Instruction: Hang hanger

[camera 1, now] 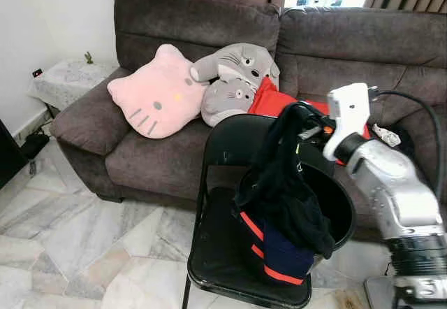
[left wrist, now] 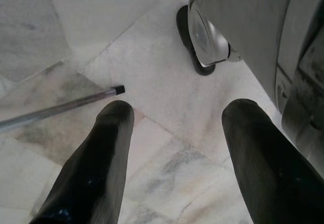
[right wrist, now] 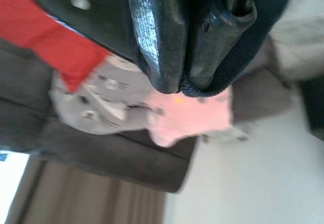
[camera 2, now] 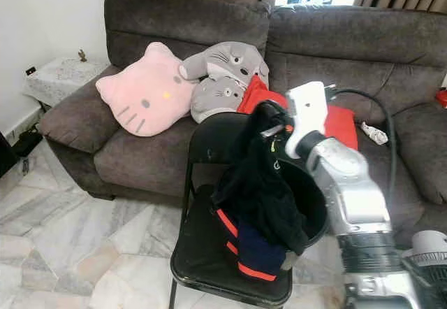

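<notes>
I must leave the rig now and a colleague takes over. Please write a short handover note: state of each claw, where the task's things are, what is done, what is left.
Right claw: shut on the dark garment, holding part of it up above the black bucket on the black folding chair, in front of the sofa.
Left claw: open, idle, pointing down at the marble floor.
Hanger: cannot be made out under the cloth.
Done: garment partly lifted from the bucket.
Left: the hanging itself; no rail or hook is visible here.
</notes>
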`<state>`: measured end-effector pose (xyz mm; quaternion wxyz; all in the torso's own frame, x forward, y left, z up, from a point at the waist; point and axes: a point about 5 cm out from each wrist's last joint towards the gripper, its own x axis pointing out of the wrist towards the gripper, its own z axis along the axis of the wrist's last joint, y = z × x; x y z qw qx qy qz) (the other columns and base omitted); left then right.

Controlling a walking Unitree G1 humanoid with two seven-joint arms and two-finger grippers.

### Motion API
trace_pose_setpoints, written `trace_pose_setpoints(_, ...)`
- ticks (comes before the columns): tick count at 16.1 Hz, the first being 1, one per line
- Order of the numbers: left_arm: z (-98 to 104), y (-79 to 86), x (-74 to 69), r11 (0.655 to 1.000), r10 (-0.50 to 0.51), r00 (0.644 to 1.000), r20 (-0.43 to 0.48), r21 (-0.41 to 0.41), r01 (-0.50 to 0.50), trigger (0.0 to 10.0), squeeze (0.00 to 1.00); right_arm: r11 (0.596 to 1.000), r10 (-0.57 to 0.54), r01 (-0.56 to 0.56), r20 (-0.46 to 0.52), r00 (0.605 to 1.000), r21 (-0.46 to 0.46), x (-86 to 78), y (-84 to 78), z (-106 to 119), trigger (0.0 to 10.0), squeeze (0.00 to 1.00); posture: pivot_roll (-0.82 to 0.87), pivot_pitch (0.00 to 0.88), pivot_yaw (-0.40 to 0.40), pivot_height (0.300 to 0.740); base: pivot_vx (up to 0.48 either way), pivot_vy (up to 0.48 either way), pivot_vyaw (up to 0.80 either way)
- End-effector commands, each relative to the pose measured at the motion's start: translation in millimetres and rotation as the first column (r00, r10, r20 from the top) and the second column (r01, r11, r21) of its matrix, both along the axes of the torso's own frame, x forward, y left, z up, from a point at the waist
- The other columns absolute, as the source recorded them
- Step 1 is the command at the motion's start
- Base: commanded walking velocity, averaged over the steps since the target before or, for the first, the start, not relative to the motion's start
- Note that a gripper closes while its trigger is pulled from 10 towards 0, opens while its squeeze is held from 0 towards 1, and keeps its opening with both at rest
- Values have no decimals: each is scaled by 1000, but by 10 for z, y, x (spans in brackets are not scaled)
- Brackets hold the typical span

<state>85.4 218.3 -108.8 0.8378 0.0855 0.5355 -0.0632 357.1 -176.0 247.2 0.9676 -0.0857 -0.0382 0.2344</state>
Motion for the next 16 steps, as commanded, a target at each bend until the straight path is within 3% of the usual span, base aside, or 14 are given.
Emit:
trace_pose_setpoints(1, -10, 20, -47, 1000, 11, 1000, -24, 0, -11, 10000, 0, 1000, -23, 23, 33, 999, -9, -66, -105, 130, 0, 0, -43, 3, -9, 740, 0, 0, 0)
trace_pose_setpoints(5, -7, 22, -36, 1000, 10, 1000, -22, -1, -10, 10000, 0, 990, 93, -89, 29, 995, -109, -216, -100, 132, 0, 0, -47, 10, -6, 740, 0, 0, 0)
trace_pose_setpoints(9, -4, 25, -26, 1000, 11, 1000, -20, -1, -11, 10000, 0, 986, 115, -104, 73, 991, -134, -288, -205, 228, 0, 0, -55, 16, -4, 740, 0, 0, 0)
trace_pose_setpoints(11, -3, 28, -20, 1000, 11, 1000, -20, 0, -11, 10000, 0, 997, 51, -43, 134, 990, -62, -297, -381, 416, 0, 0, -62, 18, -2, 740, 0, 0, 0)
trace_pose_setpoints(13, -3, 29, -18, 1000, 11, 1000, -20, 0, -11, 10000, 0, 999, 31, -26, 159, 987, -35, -305, -432, 488, 0, 0, -67, 17, 0, 740, 0, 0, 0)
trace_pose_setpoints(14, -2, 31, -14, 1000, 10, 1000, -21, 0, -10, 10000, 0, 998, -14, 1, 212, 977, 57, -325, -532, 648, 0, 0, -72, 17, 2, 740, 0, 0, 0)
trace_pose_setpoints(16, -1, 33, -8, 1000, 9, 1000, -21, 0, -9, 10000, 0, 990, -68, 34, 248, 967, 139, -348, -638, 775, 0, 0, -78, 17, 5, 740, 0, 0, 0)
